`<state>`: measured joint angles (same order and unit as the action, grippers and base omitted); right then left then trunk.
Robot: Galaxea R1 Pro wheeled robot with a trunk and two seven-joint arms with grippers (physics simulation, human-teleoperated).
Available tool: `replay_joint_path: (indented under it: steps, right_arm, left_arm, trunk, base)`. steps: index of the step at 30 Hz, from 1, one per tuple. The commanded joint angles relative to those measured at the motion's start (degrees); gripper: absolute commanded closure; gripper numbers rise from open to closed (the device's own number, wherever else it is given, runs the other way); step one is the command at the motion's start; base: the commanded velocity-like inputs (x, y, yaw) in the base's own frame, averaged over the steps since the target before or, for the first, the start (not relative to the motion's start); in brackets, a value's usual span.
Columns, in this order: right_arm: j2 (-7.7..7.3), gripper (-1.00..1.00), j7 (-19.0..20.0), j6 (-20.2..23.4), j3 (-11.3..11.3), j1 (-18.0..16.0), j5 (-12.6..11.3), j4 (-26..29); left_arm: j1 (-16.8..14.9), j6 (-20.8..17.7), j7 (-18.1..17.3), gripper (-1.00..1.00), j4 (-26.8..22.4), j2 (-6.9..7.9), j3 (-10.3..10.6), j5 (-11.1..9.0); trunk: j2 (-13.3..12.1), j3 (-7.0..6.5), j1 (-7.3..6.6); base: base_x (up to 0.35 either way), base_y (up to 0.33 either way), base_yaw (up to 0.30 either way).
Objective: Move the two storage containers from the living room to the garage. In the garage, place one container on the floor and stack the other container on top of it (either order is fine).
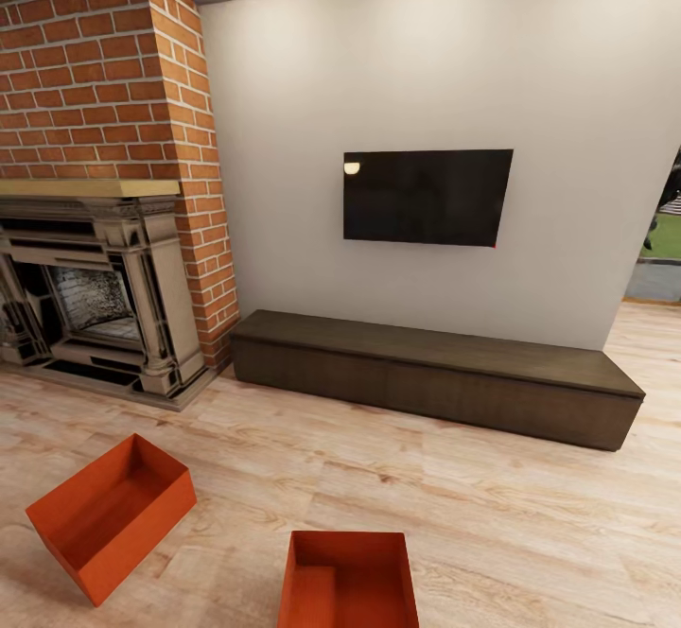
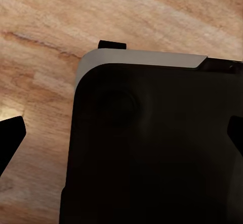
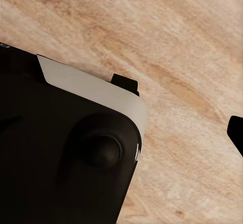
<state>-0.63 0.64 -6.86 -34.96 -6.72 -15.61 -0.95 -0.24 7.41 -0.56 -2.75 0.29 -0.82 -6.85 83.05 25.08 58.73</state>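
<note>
Two orange-red open-top storage containers rest on the light wood-plank floor of the living room. One container (image 1: 112, 513) lies at the lower left, turned at an angle. The other container (image 1: 349, 579) sits at the bottom centre, cut off by the picture's edge. Both look empty. My left gripper (image 2: 121, 138) hangs open over the robot's dark base, with one black fingertip (image 2: 11, 138) at each side of the left wrist view. My right gripper (image 3: 121, 138) is also spread open, one fingertip (image 3: 237, 133) showing over the planks. Neither gripper holds anything.
A long dark low cabinet (image 1: 435, 375) runs along the cream wall under a wall TV (image 1: 426, 196). A brick fireplace (image 1: 95, 231) stands at the left. A doorway (image 1: 657, 250) opens at the far right. The robot's dark base (image 2: 152, 153) lies under both wrists.
</note>
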Motion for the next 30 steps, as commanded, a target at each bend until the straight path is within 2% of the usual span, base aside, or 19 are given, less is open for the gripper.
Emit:
replay_joint_path:
  steps: [1,12,30]
  right_arm:
    - [0.01,-1.0,0.07,-0.26,-0.47,-0.04,-0.56,-0.1]
    - [0.08,-1.0,0.07,0.02,-0.54,-0.04,-0.64,-0.1]
    - [0.01,-1.0,0.06,0.0,-0.55,-0.04,-0.65,-0.1]
  left_arm:
    - [-0.02,0.15,-0.06,-1.0,0.03,-0.01,-0.04,-0.44]
    - [-0.02,0.15,-0.02,-1.0,0.03,-0.01,-0.03,-0.44]
    - [-0.02,0.3,-0.08,-1.0,-0.06,0.13,0.35,0.0]
  trunk:
    - [0.03,0.06,0.0]
    - [0.03,0.15,0.0]
    - [0.03,1.74,0.0]
  base:
    - [0.0,0.0,0.0]
    - [0.0,0.0,0.0]
    - [0.0,0.0,0.0]
